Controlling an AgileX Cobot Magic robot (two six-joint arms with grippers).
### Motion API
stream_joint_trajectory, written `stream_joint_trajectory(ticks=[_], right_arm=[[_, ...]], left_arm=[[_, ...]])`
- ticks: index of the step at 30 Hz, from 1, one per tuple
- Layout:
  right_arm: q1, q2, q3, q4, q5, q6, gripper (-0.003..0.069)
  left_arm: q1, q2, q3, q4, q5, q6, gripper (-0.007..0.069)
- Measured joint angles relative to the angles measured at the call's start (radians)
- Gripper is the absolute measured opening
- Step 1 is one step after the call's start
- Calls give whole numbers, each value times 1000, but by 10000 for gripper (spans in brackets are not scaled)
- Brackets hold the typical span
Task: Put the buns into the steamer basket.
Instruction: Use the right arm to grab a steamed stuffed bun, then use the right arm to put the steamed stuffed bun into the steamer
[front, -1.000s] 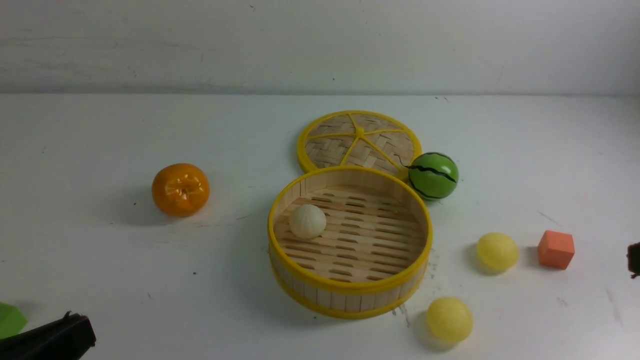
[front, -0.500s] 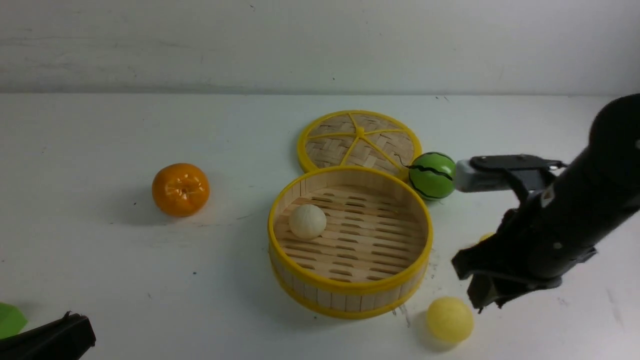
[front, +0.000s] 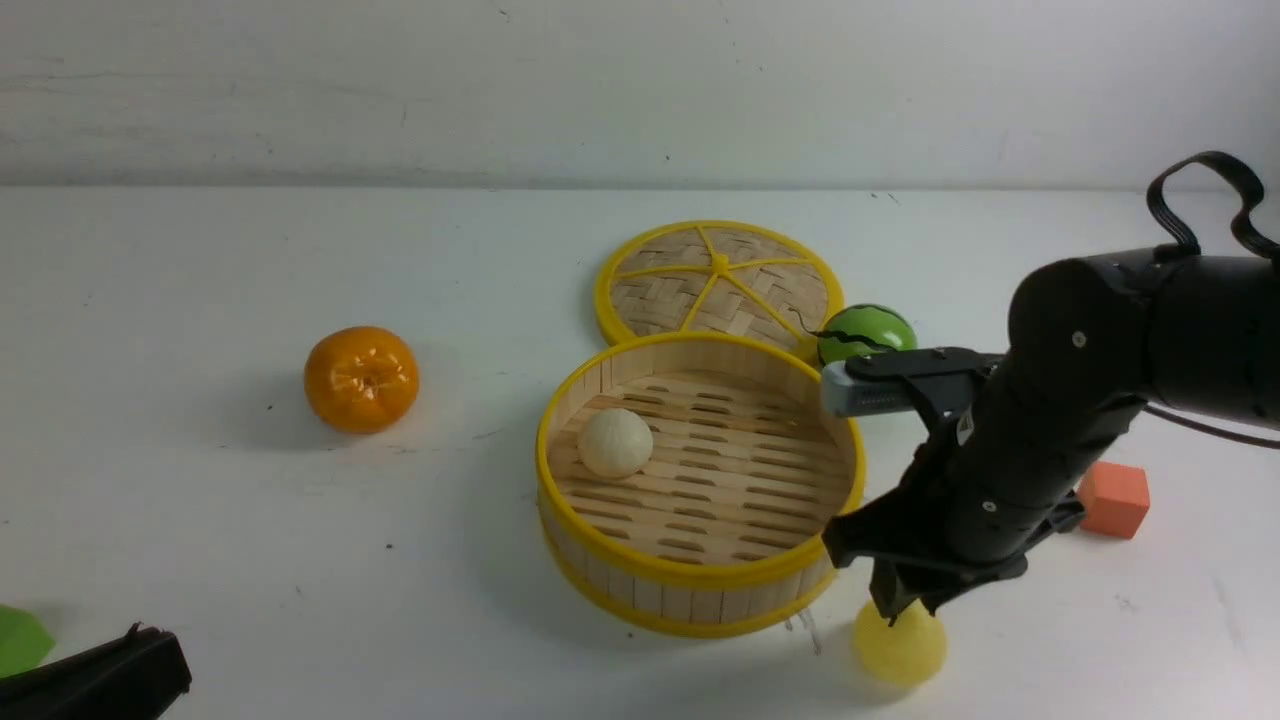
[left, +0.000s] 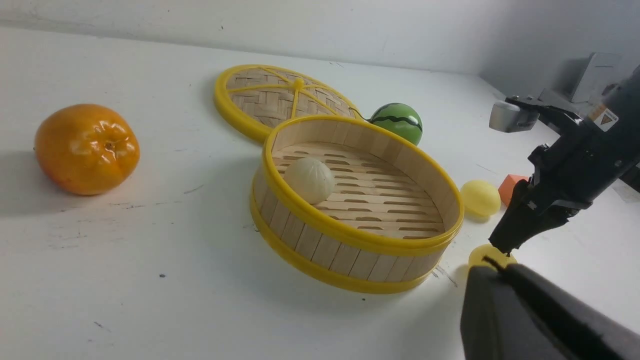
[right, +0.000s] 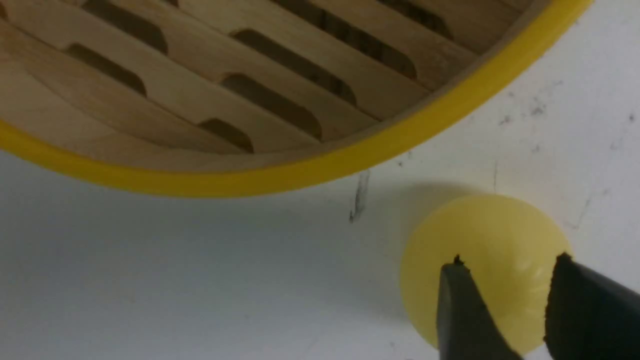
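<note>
On the scuffed white table (front: 200, 550) below a pale wall (front: 600, 90), the right gripper (right: 509, 260) hangs parted above a smooth pale yellow bun (right: 475, 225), the left gripper (left: 487, 272) pressed together.

Bright light, soft shadow by steamer basket (front: 690, 600), glare on orange (front: 361, 379)

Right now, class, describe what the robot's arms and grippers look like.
The right arm is black with rounded tubular links, a looped black cable, a grey camera box at the wrist and a white warning label. The right gripper has black tapering fingers. The left gripper is black too.
</note>
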Motion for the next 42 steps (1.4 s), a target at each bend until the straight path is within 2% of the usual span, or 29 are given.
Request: stream_joint_trajectory(ticks=[14, 18, 21, 23, 29, 33, 42], right_arm=[[-9, 65, -4, 1, -17, 11, 240], [-9, 72, -7, 2, -21, 11, 170], [-9, 67, -7, 2, -11, -10, 34], [-9, 54, -10, 2, 7, -14, 2], [6, -31, -115, 2, 132, -16, 5], [48, -55, -247, 43, 147, -49, 6], [88, 220, -508, 82, 120, -65, 13]], left_arm=[[0, 0, 0, 0, 0, 0, 10], [0, 0, 0, 0, 0, 0, 11], [0, 0, 0, 0, 0, 0, 11], [0, 0, 0, 0, 0, 0, 14], [0, 0, 0, 0, 0, 0, 17], [0, 0, 0, 0, 0, 0, 17], [0, 0, 0, 0, -11, 0, 20]])
